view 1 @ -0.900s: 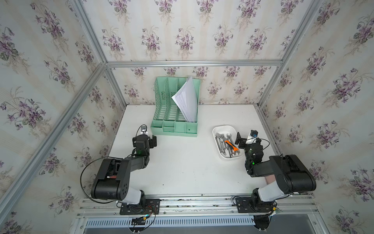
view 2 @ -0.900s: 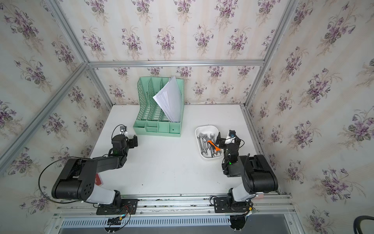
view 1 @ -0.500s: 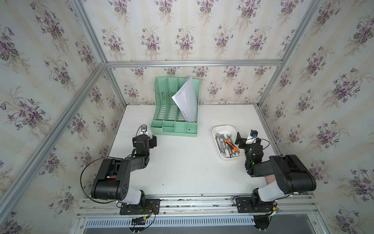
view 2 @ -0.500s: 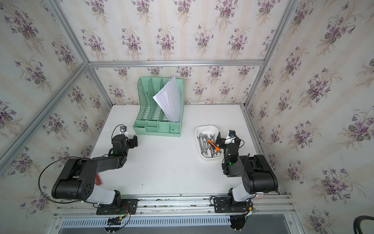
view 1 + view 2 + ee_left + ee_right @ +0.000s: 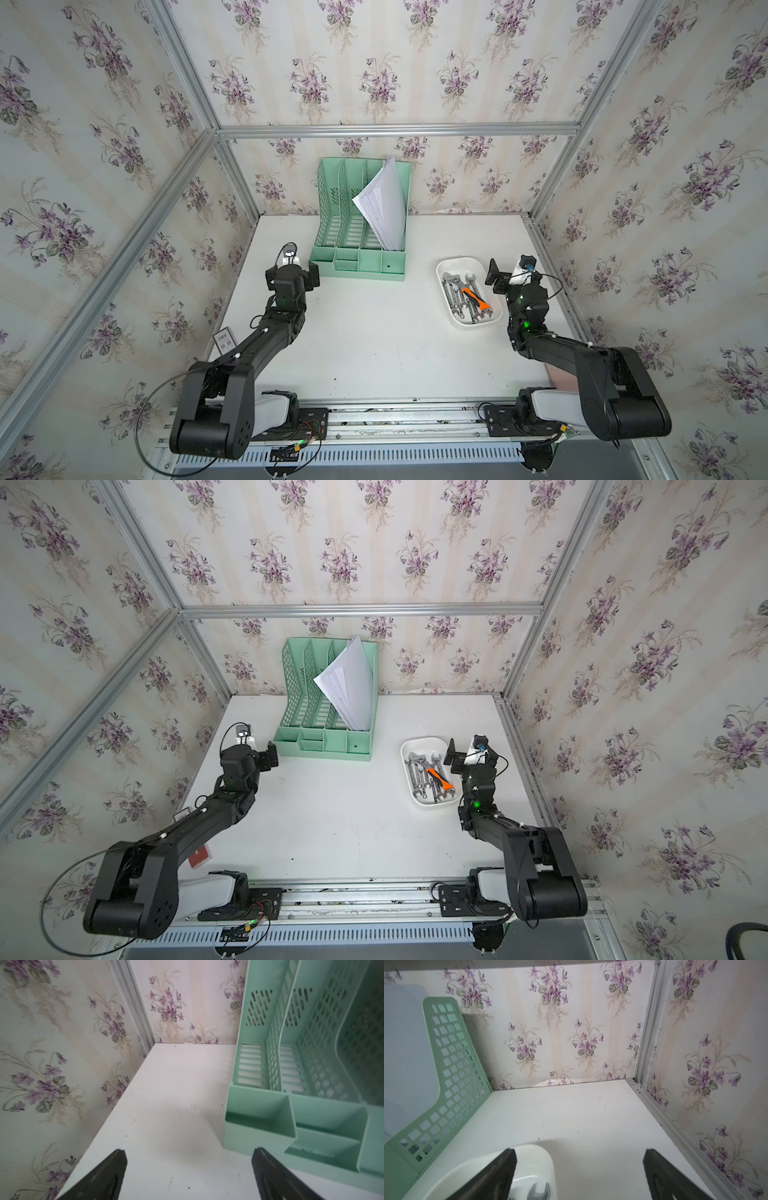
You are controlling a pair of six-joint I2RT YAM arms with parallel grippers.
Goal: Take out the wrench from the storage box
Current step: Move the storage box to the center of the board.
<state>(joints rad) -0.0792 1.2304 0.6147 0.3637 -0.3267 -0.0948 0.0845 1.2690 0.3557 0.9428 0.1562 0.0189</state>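
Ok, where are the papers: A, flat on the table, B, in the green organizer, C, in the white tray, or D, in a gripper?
B: the papers lean in the organizer, in its slot nearest the tray, which holds only tools.

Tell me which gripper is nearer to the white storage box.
Right. The right gripper is just beside the storage box; the left gripper is across the table, next to the green file organizer.

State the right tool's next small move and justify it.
Probably swing the right tool over the storage box and lower it toward the wrenches: it is open and empty by the box's edge, and the wrenches lie inside untouched.
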